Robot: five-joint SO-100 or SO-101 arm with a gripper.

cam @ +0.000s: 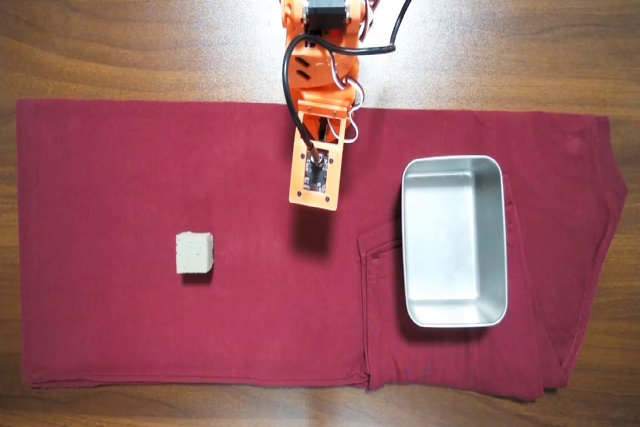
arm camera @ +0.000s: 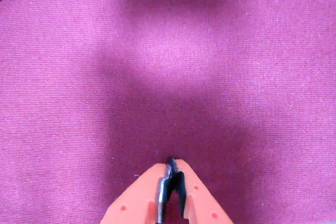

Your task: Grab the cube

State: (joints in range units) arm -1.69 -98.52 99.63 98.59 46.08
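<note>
A dark wooden table (cam: 520, 27) lies under a spread maroon cloth (cam: 120, 167), evenly lit from above.

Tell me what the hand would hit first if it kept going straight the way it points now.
Probably only the red cloth. The hand, its jaws shut, points down at bare fabric in the wrist view. The cube lies off to the left in the overhead view, the metal tray to the right.

The orange arm (cam: 322, 57) reaches down the overhead view from the top edge, its claw (arm camera: 171, 165) empty in the wrist view, jaws pressed together at the tips.
</note>
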